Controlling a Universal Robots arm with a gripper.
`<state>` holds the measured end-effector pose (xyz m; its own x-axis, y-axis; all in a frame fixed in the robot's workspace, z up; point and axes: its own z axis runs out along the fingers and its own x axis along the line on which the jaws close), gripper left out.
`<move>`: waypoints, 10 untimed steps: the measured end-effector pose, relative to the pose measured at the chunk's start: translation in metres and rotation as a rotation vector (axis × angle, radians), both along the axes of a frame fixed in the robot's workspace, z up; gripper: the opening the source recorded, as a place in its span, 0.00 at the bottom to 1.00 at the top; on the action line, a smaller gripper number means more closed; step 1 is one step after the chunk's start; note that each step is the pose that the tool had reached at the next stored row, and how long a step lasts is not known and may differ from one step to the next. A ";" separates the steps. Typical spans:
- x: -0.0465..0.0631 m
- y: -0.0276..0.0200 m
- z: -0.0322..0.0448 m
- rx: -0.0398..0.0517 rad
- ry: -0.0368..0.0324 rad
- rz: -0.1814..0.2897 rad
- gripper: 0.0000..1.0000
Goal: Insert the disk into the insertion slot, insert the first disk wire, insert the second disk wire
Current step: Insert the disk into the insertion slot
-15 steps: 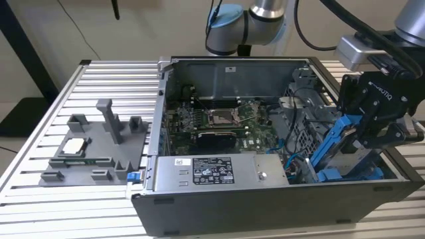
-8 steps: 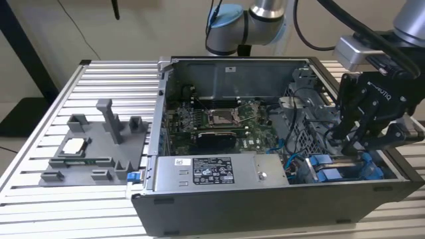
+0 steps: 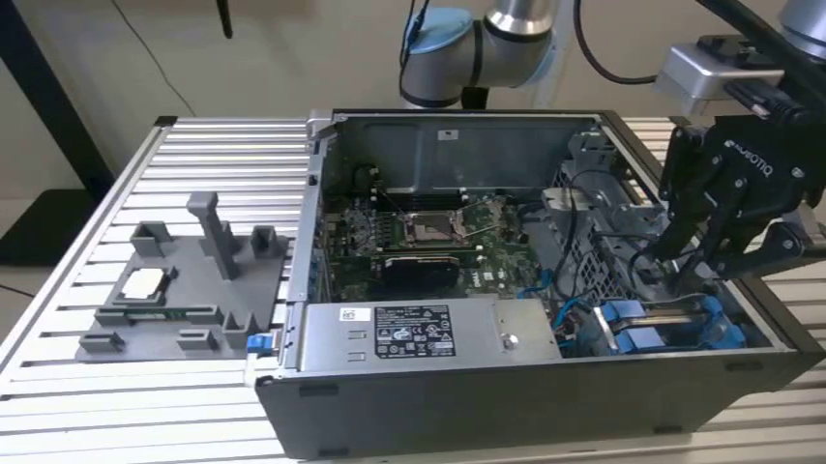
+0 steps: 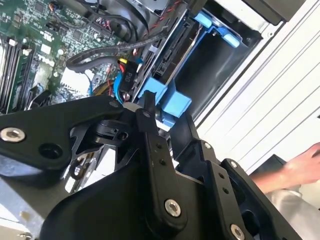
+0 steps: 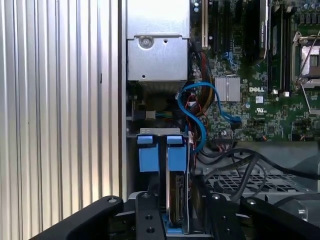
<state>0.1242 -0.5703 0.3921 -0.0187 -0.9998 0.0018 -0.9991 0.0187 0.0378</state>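
Take the power supply (image 5: 157, 42) as your landmark. In the first wrist view you look along the case wall. The disk (image 5: 176, 200) stands on edge inside the insertion slot (image 5: 159, 132), just past the power supply. Its thin edge faces you, and its long axis runs away from the power supply, parallel to the case wall. Blue tabs (image 5: 148, 152) cap the slot's end nearest the power supply. The end effector (image 5: 175, 227) sits over the disk's far end. You cannot tell whether it is clamped on the carrier or has let go.

The second wrist view gives you what that one hides. A dark open bay (image 4: 212, 70) lies beside the disk on the case-wall side, and a person's hand (image 4: 300, 167) is out over the bench (image 4: 260, 100). The exterior view shows the end effector (image 3: 691, 266) reaching down into the case beyond the power supply, at the exterior view's right.

Room is tight. A blue data cable (image 5: 197, 107) loops between the power supply and the slot, and black cables (image 5: 240, 165) crowd the motherboard (image 5: 260, 75) side. On the other side, the case wall stands just beside the slot, with the ribbed bench beyond it.
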 end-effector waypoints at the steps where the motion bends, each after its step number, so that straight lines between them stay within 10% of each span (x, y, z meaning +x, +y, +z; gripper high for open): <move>1: 0.000 0.0013 0.0002 0.0000 -0.0025 -0.001 0.40; 10: 0.001 0.0121 0.0003 0.0085 -0.0190 -0.003 0.40</move>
